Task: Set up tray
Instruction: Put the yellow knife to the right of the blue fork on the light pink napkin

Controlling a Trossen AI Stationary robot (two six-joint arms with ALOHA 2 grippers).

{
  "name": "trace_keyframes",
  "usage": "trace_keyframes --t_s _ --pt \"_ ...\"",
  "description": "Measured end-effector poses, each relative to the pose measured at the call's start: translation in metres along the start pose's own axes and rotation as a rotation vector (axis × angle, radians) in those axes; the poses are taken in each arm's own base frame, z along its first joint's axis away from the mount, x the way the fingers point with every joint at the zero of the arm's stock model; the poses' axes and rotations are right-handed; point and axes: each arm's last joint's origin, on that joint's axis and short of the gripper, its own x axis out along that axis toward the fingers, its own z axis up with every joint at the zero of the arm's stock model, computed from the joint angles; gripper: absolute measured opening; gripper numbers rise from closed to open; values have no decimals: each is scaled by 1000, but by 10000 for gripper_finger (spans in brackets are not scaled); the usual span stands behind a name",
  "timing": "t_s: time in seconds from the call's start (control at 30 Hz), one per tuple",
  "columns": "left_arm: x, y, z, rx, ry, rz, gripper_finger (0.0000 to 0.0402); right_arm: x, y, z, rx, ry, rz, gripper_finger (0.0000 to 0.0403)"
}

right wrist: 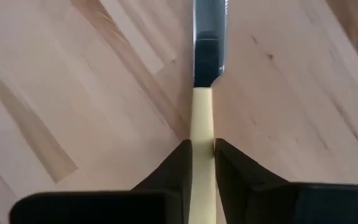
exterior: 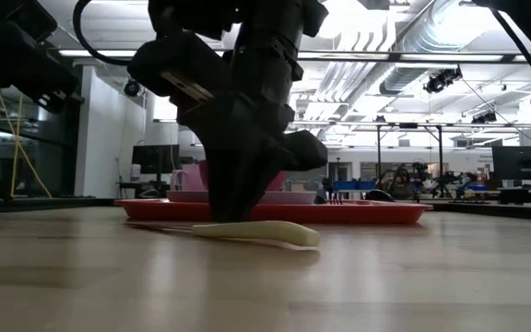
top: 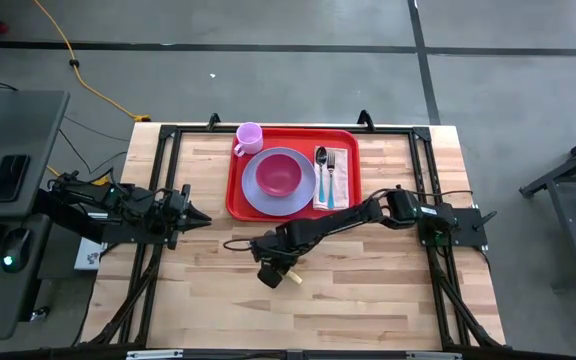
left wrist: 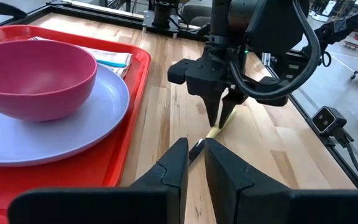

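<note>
A knife with a cream handle and a steel blade lies flat on the wooden table, in front of the red tray. My right gripper points steeply down over the knife, narrowly open. One finger stands on each side of the handle. The low view shows the handle lying on the table under the gripper. My left gripper waits at the table's left, pointing toward the knife. Its fingers are slightly apart with nothing between them. My right gripper straddles the knife's handle a little behind the blade, coming from above with its fingers across the handle. The handle nearly fills the gap; I cannot tell whether the fingers touch it. The knife rests on the table.
On the tray sit a lavender plate holding a pink bowl, a pink cup at the far left corner, and a napkin with a spoon and fork. A black frame borders the table. Bare wood lies toward the near edge.
</note>
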Motion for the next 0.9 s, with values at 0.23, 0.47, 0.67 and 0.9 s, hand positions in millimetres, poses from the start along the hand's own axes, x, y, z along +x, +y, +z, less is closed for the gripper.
trace_keyframes --t_s 0.23,0.47,0.67,0.9 --pt "0 0 0 0 0 0 85 0 4 1 -5 14 59 67" --pt "0 0 0 0 1 -1 85 -1 5 2 0 2 75 67" --pt "0 0 0 0 1 -1 85 -1 5 2 -1 2 75 67" --pt "0 0 -1 1 8 0 85 -1 6 2 7 5 78 67"
